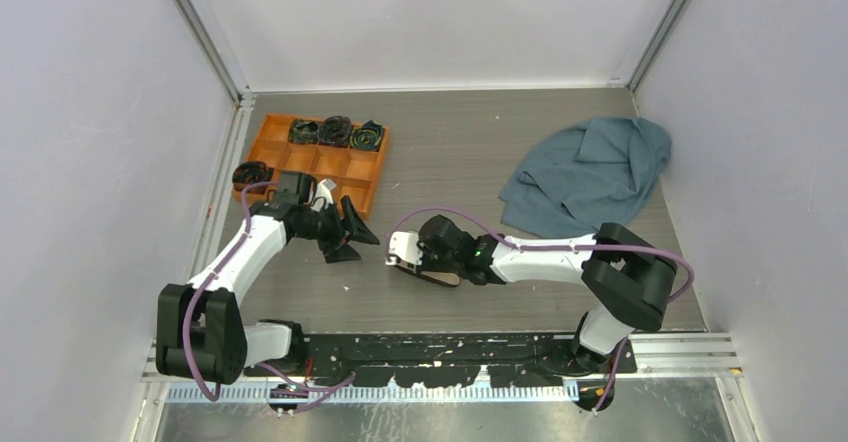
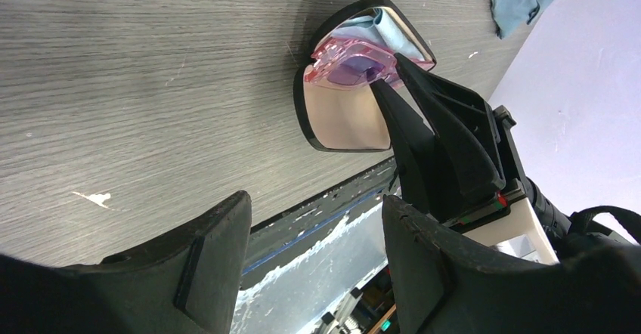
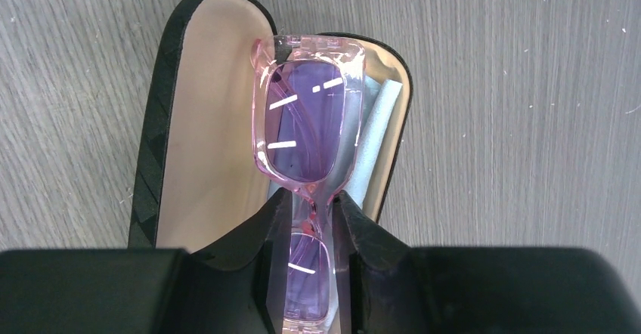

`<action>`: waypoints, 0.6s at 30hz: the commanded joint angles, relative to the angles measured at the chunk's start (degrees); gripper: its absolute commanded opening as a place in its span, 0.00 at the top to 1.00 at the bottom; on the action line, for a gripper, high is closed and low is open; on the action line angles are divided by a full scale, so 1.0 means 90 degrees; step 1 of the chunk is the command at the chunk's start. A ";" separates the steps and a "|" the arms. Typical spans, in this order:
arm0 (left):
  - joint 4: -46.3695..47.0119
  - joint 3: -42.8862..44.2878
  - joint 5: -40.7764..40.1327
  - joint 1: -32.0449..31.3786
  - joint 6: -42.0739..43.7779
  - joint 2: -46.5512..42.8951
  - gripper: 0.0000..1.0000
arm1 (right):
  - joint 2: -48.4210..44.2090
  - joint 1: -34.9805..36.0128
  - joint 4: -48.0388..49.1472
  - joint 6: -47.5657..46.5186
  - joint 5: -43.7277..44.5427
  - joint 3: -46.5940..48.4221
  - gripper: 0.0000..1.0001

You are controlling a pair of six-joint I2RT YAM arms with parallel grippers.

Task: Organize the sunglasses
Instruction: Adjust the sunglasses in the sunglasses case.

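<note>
The sunglasses [image 3: 306, 122], a folded pair with a pink frame and purple lenses, hang lengthwise over the open black case [image 3: 204, 122] with tan lining. My right gripper [image 3: 311, 205] is shut on the sunglasses at the bridge, one lens between its fingers. A small light-blue cloth [image 3: 376, 137] lies inside the case under the sunglasses. In the top view the case [image 1: 435, 276] lies at mid-table beneath my right gripper [image 1: 405, 257]. My left gripper [image 1: 365, 249] stands open and empty just left of the case. Its wrist view shows the sunglasses [image 2: 351, 62] and case [image 2: 340, 119] ahead.
An orange divided tray [image 1: 345, 167] sits at the back left with dark rolled items in its far compartments. One more dark roll [image 1: 250, 174] lies at its left edge. A large grey-blue cloth [image 1: 590, 172] is crumpled at the back right.
</note>
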 commanded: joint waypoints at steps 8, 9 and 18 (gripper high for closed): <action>0.0126 0.0112 0.0170 0.0045 -0.0058 0.0145 0.35 | -0.0392 -0.0019 0.0082 0.0650 0.0469 -0.0021 0.99; 0.0128 0.0115 0.0172 0.0050 -0.0058 0.0150 0.35 | -0.0392 -0.0019 0.0082 0.0697 0.0522 -0.0019 1.00; 0.0099 0.0127 0.0152 0.0050 -0.0058 0.0148 0.35 | -0.0320 -0.0008 -0.0372 0.1039 0.0744 0.0088 0.99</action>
